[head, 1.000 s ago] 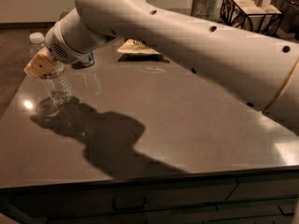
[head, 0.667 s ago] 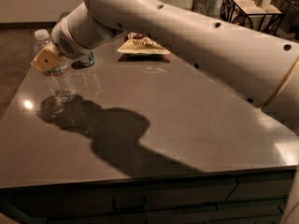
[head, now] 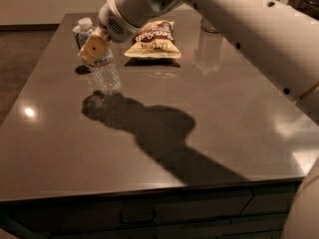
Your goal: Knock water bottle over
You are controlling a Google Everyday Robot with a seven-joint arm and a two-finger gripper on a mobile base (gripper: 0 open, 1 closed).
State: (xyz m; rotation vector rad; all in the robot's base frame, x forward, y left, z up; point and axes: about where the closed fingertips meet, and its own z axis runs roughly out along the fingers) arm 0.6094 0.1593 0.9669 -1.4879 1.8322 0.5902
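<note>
My gripper (head: 94, 50) overlaps the upper half of the standing water bottle (head: 105, 76) on the table (head: 224, 113); the gripper is closed.

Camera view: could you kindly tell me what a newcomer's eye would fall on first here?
First comes the big white arm reaching in from the upper right, with its gripper at the water bottle near the table's far-left side. Next is the arm's dark shadow across the grey table, then the snack bag lying just right of the bottle.
</note>
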